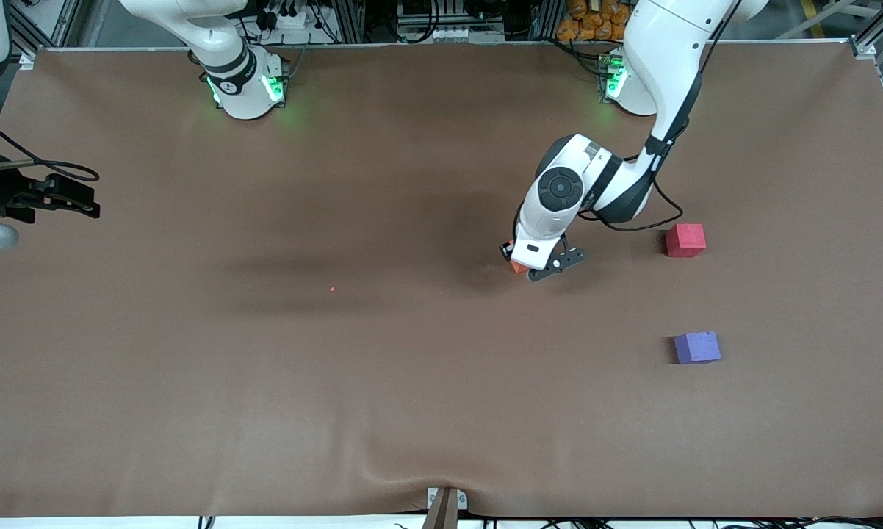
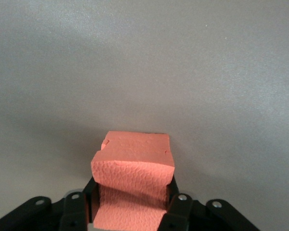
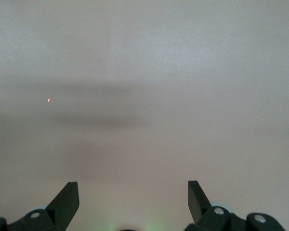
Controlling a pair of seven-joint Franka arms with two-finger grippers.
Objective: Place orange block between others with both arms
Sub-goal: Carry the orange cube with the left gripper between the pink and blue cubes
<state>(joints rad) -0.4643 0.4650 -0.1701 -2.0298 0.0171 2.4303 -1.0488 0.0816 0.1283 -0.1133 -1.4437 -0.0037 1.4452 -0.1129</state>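
Orange block, pinkish-red cube, purple cube, brown table.

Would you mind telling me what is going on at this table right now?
The left hand is shut on the orange block, squeezing it at table level. The pinkish-red cube and the purple cube sit apart toward the left arm's end, with a gap between them. The right hand waits open above the bare table.

- Front view: high, across the table, facing both bases.
- Left wrist view: close above the orange block, also visible from the front.
- Right wrist view: looks down at bare table.
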